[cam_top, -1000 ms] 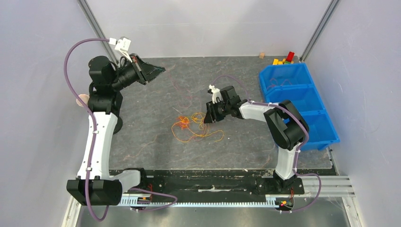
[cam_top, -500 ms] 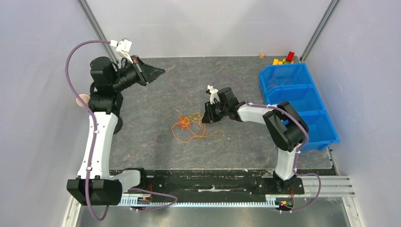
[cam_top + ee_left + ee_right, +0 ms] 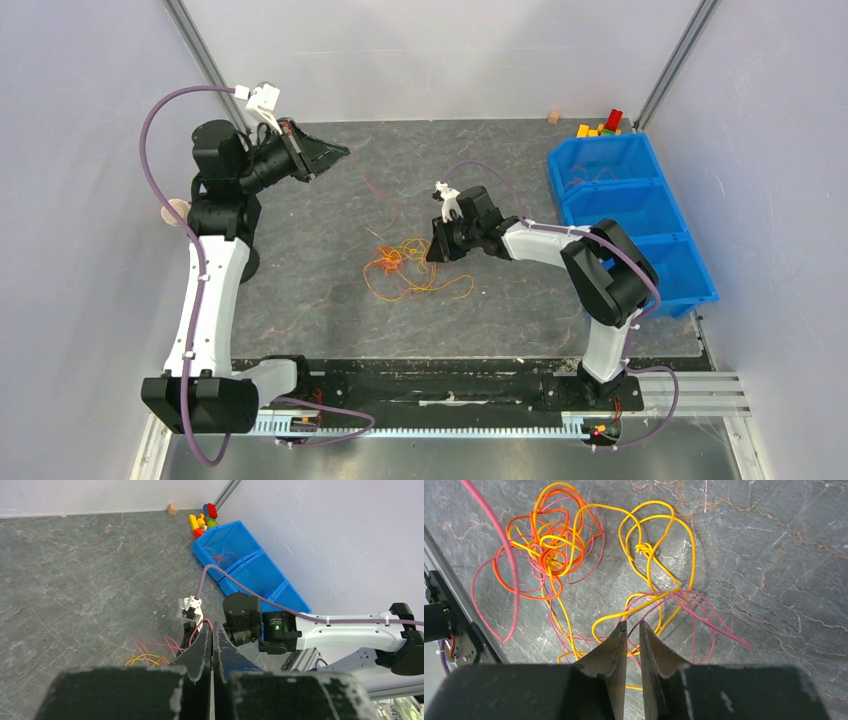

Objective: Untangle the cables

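Blue bin, 3 sections: few red strands in the far one. Cables: loose curly tangle, orange/yellow/pink, on tabletop left of bin. Right pincer low over tangle's edge, jaws a narrow slit, strands at tips; grip unclear. Left pincer closed tight, well apart from tangle.

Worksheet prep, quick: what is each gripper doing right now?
Left gripper: shut, apparently pinching a pink cable.
Right gripper: narrowly open, tips at the cables, no grip visible.
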Action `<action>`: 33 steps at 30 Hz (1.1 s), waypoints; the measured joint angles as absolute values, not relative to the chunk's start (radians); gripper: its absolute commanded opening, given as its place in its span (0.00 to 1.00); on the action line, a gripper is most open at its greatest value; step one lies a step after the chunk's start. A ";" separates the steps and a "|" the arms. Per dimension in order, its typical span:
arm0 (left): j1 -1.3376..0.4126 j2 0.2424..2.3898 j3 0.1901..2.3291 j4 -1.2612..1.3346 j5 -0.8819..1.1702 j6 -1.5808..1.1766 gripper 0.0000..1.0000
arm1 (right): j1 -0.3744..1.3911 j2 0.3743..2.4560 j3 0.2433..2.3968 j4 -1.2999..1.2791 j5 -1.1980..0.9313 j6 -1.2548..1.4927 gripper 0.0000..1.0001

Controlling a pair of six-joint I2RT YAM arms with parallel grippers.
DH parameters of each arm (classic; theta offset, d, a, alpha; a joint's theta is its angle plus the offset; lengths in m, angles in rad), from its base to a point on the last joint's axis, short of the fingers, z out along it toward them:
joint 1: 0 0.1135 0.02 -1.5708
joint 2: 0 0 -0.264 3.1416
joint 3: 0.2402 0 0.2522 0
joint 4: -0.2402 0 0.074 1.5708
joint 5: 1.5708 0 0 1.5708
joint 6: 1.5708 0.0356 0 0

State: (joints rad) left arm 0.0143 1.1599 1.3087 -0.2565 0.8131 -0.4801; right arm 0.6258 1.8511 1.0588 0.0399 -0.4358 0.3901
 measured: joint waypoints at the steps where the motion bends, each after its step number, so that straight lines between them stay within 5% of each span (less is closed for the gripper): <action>1: 0.014 1.161 1.309 -0.257 0.813 -0.480 0.02 | 0.626 1.854 1.059 0.041 -0.437 0.390 0.16; 10: 0.014 1.166 1.309 -0.260 0.813 -0.476 0.02 | 0.625 1.935 1.069 0.062 -0.458 0.410 0.31; 13: 0.014 1.166 1.307 -0.261 0.812 -0.476 0.02 | 0.625 1.955 1.089 0.079 -0.476 0.417 0.00; 20: 0.019 1.166 1.293 -0.322 0.756 -0.433 0.02 | 0.610 1.877 1.048 0.079 -0.503 0.400 0.00; 27: 0.058 1.244 1.266 -0.423 0.552 -0.372 0.03 | 0.450 1.514 0.982 0.043 -0.586 0.355 0.00; 33: 0.068 1.422 1.187 -0.510 0.500 -0.271 0.57 | 0.356 1.300 0.982 0.046 -0.650 0.339 0.00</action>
State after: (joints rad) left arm 0.0681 1.4220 1.1866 -0.5098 0.4999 -0.2707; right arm 0.3557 1.3003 0.9825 0.0460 -0.6502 0.3389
